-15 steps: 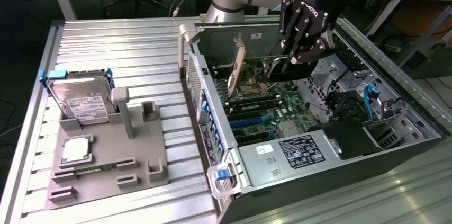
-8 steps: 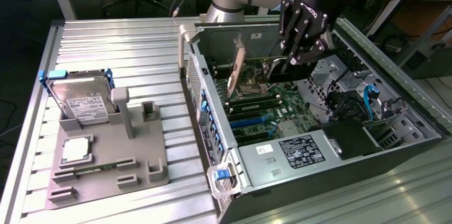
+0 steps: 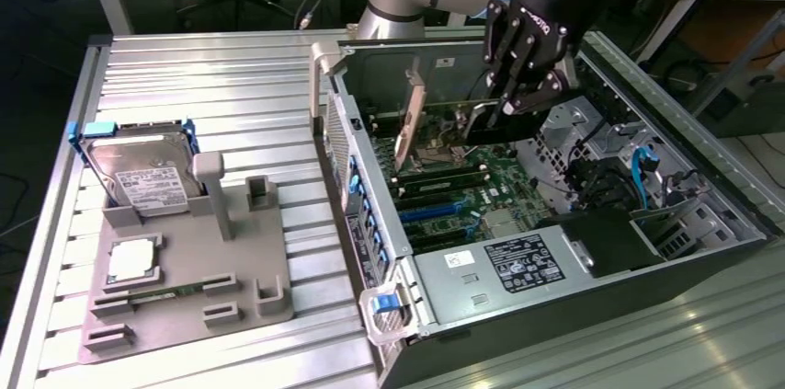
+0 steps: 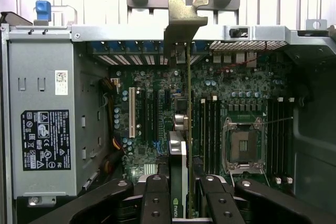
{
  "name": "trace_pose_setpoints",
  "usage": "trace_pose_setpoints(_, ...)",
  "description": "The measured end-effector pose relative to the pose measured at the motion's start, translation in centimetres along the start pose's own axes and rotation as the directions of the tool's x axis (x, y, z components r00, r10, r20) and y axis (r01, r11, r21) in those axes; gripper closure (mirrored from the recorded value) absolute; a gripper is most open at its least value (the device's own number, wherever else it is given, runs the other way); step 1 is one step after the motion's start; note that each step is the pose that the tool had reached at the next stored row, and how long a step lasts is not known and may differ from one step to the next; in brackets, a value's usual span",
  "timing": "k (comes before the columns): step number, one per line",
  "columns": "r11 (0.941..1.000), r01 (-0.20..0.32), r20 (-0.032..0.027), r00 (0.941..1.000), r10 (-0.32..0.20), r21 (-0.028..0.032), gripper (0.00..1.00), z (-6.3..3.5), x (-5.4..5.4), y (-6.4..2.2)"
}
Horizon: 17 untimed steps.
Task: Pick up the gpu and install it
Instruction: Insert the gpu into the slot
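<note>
gpu held on edge inside the open computer case [image 3: 687,265]
black gripper [image 4: 186,190] grasps the thin brownish circuit card with silver bracket, the gpu [image 4: 188,103], upright over the green motherboard [image 4: 157,119], frame centre.

Thin brown circuit card with a metal end bracket [image 4: 187,129], standing on edge inside the open computer case.
It stands upright over the green motherboard's expansion slots, seen edge-on in the wrist view; its bent bracket tab [image 4: 187,15] reaches the case's rear slot rail, its other end clamped between black fingers.
</note>
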<state>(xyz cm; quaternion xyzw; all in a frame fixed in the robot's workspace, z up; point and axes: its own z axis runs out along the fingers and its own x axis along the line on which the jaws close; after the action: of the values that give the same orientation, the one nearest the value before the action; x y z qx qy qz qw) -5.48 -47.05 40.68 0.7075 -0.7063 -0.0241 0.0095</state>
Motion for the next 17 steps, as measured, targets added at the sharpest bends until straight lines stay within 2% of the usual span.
trace_pose_setpoints(17,1.0000,0.000,0.0001,1.0000,0.000,0.0001,0.73,0.46,0.01,-0.02)
